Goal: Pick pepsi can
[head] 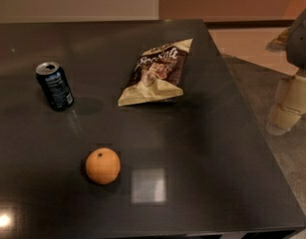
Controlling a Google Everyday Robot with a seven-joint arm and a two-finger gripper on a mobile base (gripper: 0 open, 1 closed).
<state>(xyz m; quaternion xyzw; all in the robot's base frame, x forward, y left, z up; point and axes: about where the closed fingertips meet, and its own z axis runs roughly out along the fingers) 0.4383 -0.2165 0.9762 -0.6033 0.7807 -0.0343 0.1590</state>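
The pepsi can (55, 85) is dark blue with a silver top and white print. It stands upright on the left side of the dark table (202, 133). My gripper (284, 117) hangs at the far right of the view, beyond the table's right edge and over the floor, far from the can. Its cream-coloured fingers point down. Nothing shows in its grasp.
An orange (102, 166) sits in front of the can, toward the near middle. A brown and cream chip bag (155, 72) lies at the table's back middle. The table's right edge runs diagonally, with grey floor (287, 163) beyond it.
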